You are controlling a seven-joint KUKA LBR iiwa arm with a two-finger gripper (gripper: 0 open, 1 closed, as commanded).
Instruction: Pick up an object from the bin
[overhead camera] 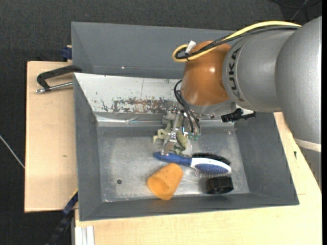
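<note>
One gripper point(172, 147) hangs over the blue brush handle point(169, 158), lower centre; open or closed, we cannot tell. We should straddle it squarely.

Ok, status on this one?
Tool low, over handle end of blue brush. Brush lying flat. Orange cup and black cap right beside it.

Overhead view, slightly oblique, bin point(127, 160) close
</note>
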